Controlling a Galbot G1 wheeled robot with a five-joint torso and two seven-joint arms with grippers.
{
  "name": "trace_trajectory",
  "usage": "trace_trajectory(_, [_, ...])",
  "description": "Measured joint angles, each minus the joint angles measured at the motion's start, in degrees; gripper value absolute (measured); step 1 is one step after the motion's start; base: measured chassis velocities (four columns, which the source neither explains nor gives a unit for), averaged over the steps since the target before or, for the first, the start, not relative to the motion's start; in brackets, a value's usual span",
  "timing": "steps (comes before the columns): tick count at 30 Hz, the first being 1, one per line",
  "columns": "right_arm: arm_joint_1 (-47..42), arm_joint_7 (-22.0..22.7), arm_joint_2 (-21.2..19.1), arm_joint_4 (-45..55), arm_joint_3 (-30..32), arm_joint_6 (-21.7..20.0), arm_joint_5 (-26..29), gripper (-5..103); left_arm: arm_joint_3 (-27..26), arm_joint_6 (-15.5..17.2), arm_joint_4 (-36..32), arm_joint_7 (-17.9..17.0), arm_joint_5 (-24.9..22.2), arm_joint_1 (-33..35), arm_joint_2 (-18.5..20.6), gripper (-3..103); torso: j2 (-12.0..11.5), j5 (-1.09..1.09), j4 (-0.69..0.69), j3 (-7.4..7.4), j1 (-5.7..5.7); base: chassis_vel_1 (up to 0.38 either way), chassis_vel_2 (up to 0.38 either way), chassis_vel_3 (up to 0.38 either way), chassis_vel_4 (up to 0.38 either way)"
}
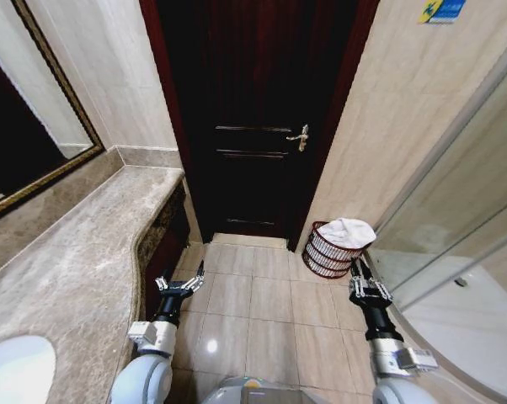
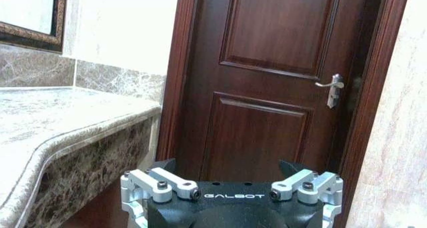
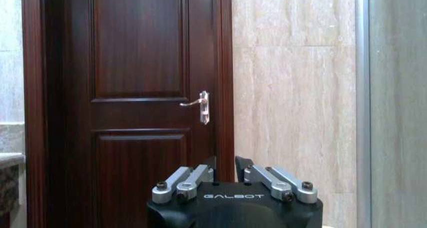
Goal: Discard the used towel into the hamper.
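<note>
The hamper point(image 1: 324, 253), a small round reddish-brown open-weave basket, stands on the floor in the corner right of the door. A white towel point(image 1: 348, 231) lies bunched in its top, spilling over the rim. My right gripper point(image 1: 363, 271) hangs just in front of the hamper on its right side, empty; in the right wrist view the right gripper point(image 3: 225, 163) has its fingers a little apart, so it is partly open. My left gripper point(image 1: 183, 280) hovers low beside the counter's cabinet, far left of the hamper. In the left wrist view the left gripper point(image 2: 228, 166) is open and holds nothing.
A marble counter point(image 1: 77, 252) with a white sink point(image 1: 13, 370) and a framed mirror point(image 1: 34, 101) runs along the left. A closed dark wooden door point(image 1: 253, 126) with a lever handle point(image 1: 300, 136) faces me. A glass shower partition point(image 1: 456, 210) bounds the right. Tiled floor point(image 1: 262, 295) lies between.
</note>
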Motion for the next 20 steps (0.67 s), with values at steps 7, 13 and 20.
trace_trajectory(7, [0.00, 0.00, 0.00, 0.00, 0.00, 0.00, 0.00, 18, 0.00, 0.00, 0.00, 0.00, 0.00, 0.00, 0.00, 100, 0.00, 0.01, 0.00, 0.00, 0.01, 0.000, 0.000, 0.000, 0.000])
trace_trajectory(13, [0.00, 0.00, 0.00, 0.00, 0.00, 0.00, 0.00, 18, 0.00, 0.00, 0.00, 0.00, 0.00, 0.00, 0.00, 100, 0.00, 0.00, 0.00, 0.00, 0.01, 0.000, 0.000, 0.000, 0.000])
trace_trajectory(20, [0.00, 0.00, 0.00, 0.00, 0.00, 0.00, 0.00, 18, 0.00, 0.00, 0.00, 0.00, 0.00, 0.00, 0.00, 100, 0.00, 0.00, 0.00, 0.00, 0.01, 0.000, 0.000, 0.000, 0.000])
